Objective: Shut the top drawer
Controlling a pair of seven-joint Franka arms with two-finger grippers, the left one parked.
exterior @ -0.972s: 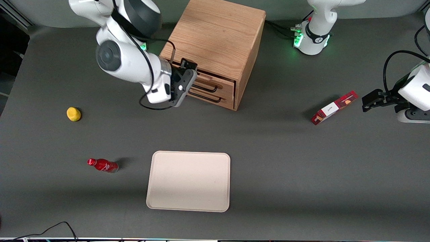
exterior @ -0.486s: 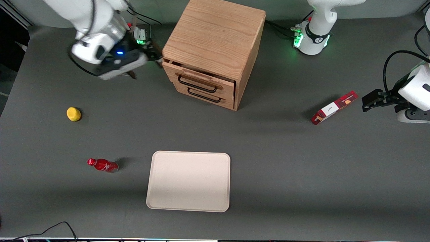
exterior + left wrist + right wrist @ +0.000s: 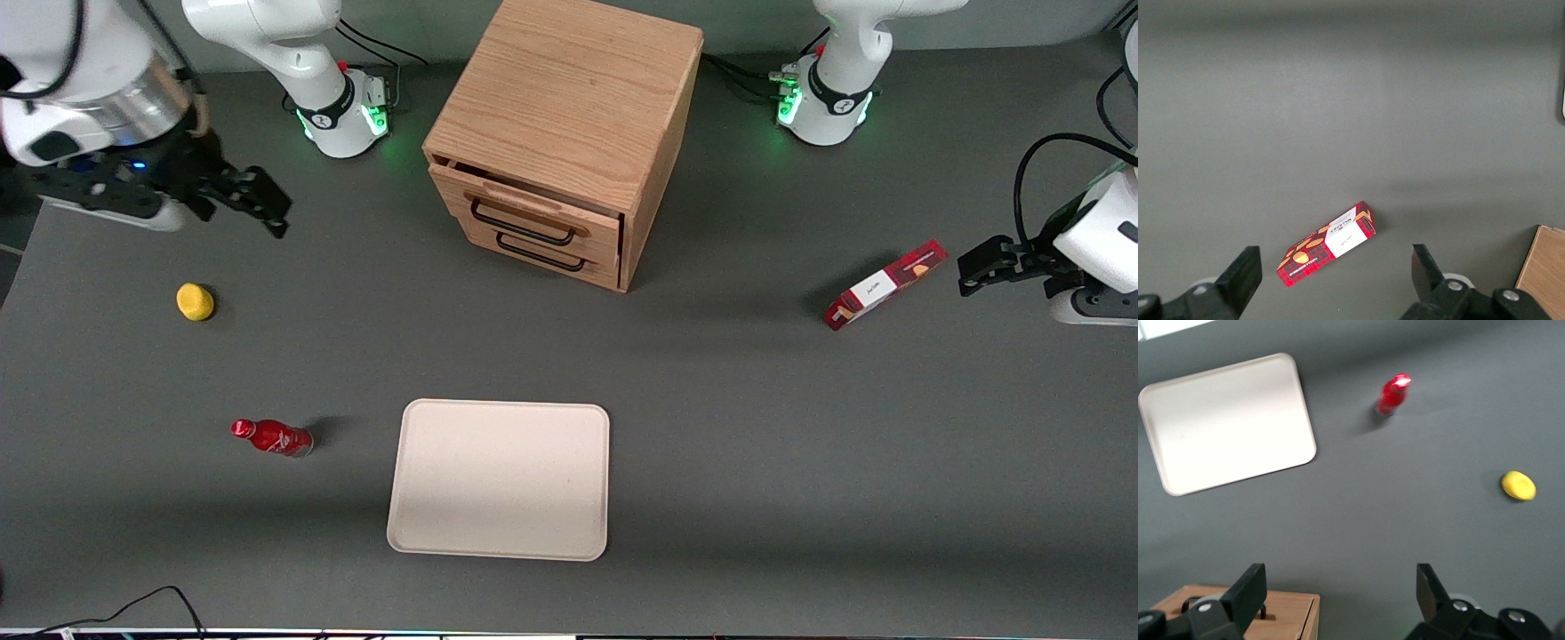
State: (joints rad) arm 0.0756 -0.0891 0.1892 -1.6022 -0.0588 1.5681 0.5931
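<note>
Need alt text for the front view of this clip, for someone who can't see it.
A small wooden cabinet stands on a grey table, its top drawer slightly ajar above the lower drawer. The right arm's gripper, fingers open, hangs above the table toward the working arm's end, away from the cabinet. A lemon, red bottle, beige tray and red box lie around.

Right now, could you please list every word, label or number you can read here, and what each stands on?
Red carton: print on its white label, too small to read.
Red bottle: no legible label.
Top drawer, tray, lemon: no text.
Hand, open, hangs above the table at the working arm's end: no markings readable.
</note>
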